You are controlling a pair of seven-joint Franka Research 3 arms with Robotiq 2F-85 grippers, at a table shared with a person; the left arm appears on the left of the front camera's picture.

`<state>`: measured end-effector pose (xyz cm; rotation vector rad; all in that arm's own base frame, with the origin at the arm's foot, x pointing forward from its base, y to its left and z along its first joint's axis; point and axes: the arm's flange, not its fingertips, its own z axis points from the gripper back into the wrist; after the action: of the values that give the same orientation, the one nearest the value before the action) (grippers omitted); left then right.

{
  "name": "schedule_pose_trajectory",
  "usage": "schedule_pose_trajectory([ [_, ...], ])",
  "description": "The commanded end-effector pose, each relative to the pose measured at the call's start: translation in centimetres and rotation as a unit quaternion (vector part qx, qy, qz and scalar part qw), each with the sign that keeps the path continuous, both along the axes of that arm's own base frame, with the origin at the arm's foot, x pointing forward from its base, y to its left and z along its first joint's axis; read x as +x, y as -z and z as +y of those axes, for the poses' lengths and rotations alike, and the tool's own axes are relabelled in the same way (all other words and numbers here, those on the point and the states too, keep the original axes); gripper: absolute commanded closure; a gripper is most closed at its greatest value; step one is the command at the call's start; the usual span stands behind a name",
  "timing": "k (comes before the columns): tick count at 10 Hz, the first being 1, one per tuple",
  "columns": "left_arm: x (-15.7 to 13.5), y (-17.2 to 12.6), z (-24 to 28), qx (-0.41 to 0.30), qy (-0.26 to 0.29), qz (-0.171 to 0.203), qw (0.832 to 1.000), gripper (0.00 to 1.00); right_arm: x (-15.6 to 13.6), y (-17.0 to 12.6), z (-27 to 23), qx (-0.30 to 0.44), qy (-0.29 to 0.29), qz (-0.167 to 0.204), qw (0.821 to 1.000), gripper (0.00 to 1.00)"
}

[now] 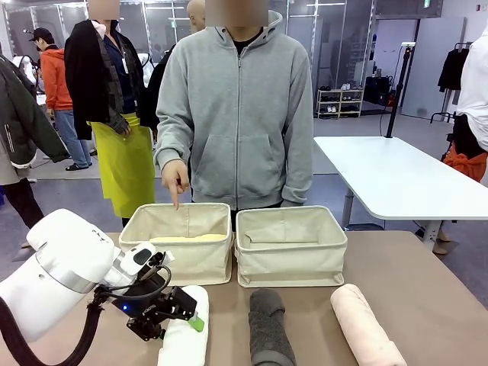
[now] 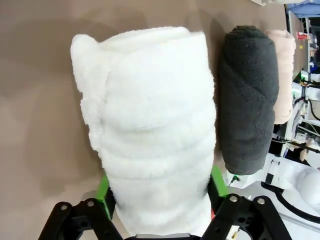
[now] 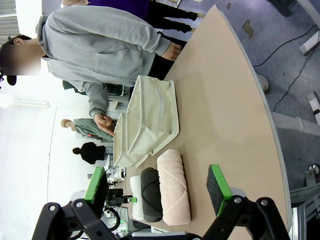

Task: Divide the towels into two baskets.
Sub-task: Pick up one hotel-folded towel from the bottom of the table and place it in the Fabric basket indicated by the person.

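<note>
White towel (image 2: 155, 125) lying on the bench (image 2: 40, 100), clasped at its near end by the left gripper (image 2: 160, 187), pads against both flanks. Probably soft, light, squashy; best gripped deep, mid-roll. Right gripper (image 3: 156, 184) wide open, empty.

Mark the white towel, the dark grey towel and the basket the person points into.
white towel (image 2: 155, 125): left wrist view, middle of the roll.
dark grey towel (image 1: 268, 329): front view, middle of the roll.
basket (image 1: 202, 263): front view, its near wall.
</note>
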<state>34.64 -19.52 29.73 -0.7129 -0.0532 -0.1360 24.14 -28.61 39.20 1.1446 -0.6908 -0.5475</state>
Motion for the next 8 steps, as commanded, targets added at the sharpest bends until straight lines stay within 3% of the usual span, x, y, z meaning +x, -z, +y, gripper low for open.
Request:
schedule_pose_trajectory([
  [1,-0.3,0.4,-0.8,0.0,-0.01,-0.011,1.0,0.35,-0.2,-0.3,0.1,0.004,0.004,-0.005,1.0,0.0],
  [5,-0.2,-0.6,-0.4,-0.005,-0.009,-0.024,1.0,0.73,-0.2,-0.3,0.1,0.004,0.004,-0.005,1.0,0.0],
  [7,-0.7,-3.8,0.4,0.007,0.025,-0.034,0.999,0.71,-0.2,-0.3,0.1,0.004,0.004,-0.005,1.0,0.0],
  [8,-1.0,-6.5,1.4,0.024,0.055,-0.059,0.996,0.71,-0.2,-0.3,0.1,0.004,0.004,-0.005,1.0,0.0],
])
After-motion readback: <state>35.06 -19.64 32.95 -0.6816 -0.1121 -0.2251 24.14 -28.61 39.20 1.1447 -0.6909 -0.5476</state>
